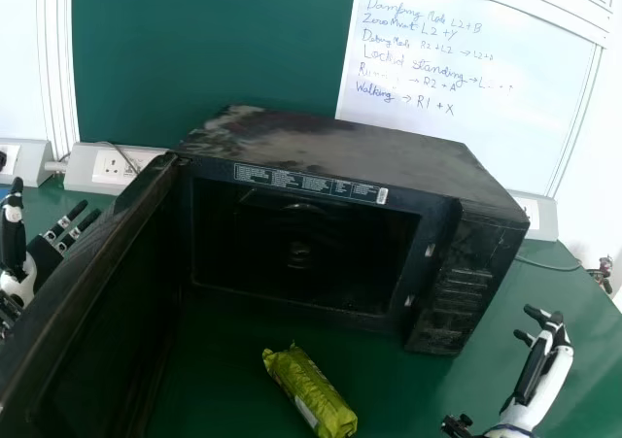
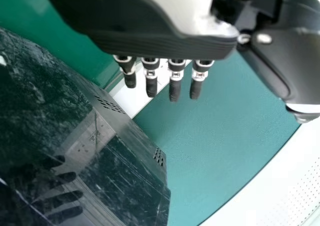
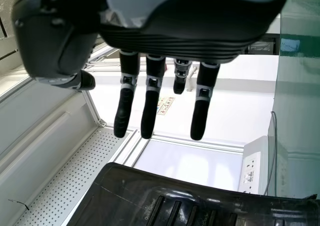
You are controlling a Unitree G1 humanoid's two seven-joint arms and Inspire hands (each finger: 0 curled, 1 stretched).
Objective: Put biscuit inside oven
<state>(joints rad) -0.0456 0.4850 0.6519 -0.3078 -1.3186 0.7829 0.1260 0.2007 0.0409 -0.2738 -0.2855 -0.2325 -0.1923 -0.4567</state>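
Showing, in the head view, a black oven (image 1: 335,137) on a green table (image 1: 408,399), with its door (image 1: 92,292) swung wide open at the view's left and its dark inside exposed. Has a control panel (image 1: 457,307) at the right of its front and a scuffed, dusty-looking top.

Includes, on the table in front of the opening and outside the oven, a yellow-green biscuit packet (image 1: 313,391). Lies at a slant, one end towards the oven and the other near the view's bottom edge, well apart from both hands.

Shows the left hand (image 1: 41,255) at the view's left edge, beyond the open door. Is open, with fingers (image 2: 151,85) straight and thumb spread away in the left wrist view, near a glossy black panel (image 2: 45,110) carrying a reflection of fingers.

Shows the right hand (image 1: 544,370) at the lower right, out to the side of the oven and apart from it. Is open too, with fingers (image 3: 150,105) extended and holding nothing.

Includes, behind the oven, a green board (image 1: 214,50), a whiteboard (image 1: 476,137) with handwriting, and wall sockets (image 1: 115,166); also a thin cable (image 1: 549,266) on the table at the right.
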